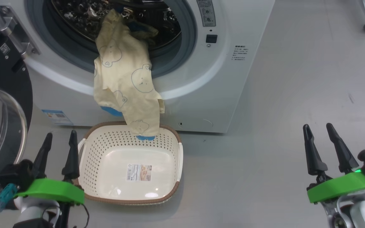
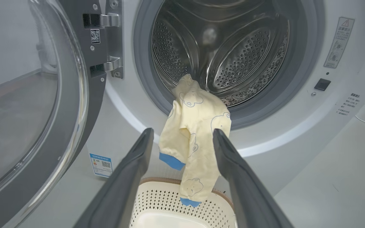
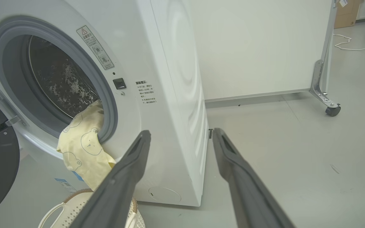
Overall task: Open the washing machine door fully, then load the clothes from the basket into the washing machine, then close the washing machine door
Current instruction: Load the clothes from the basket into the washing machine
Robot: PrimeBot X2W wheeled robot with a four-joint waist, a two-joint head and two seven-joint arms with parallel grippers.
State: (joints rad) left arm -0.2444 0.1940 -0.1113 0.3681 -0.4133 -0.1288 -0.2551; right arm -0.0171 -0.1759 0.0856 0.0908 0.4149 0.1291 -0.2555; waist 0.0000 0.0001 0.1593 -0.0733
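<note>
Your left pincer (image 1: 61, 133) and right pincer (image 1: 317, 125) both gape wide, empty; bear-print garment (image 1: 124, 79) drapes from drum (image 1: 74, 12) over gasket (image 1: 185, 41) down to basket (image 1: 131, 200)

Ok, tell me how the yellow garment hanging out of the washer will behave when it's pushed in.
Probably floppy: the garment drapes in folds over the grey door seal. It likely bunches rather than sliding in whole. Most of it hangs outside, so it may slip back out.
</note>
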